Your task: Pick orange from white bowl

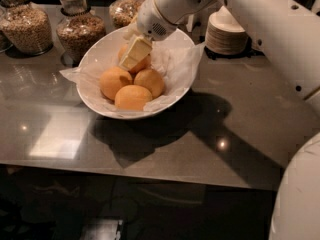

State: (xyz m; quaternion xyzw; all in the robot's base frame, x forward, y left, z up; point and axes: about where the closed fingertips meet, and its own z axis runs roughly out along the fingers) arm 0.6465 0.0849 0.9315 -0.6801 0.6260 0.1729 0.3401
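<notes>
Cream-plastic claw (134, 54) hangs inside the wide, paper-lined white bowl (107, 110) on the grey desk (240, 124), the rearmost round, matte-skinned orange (144, 64) directly beneath it, the claw open, so grasping seems in hand; next needs a firm hold, then a straight lift.

Arm (265, 24): one unit with a white shell, entering from the 3 o'clock edge and reaching across toward 11 o'clock of view centre. Wrist housing (162, 9): rounded, white, with a grey vent patch on the underside, tilted down toward 7 o'clock. Gripper (134, 54): cream-coloured, hanging below the wrist housing and pointing toward 7 o'clock, at 11 o'clock from view centre. Body panel (300, 199): curved, white, at the 4 o'clock corner.
</notes>
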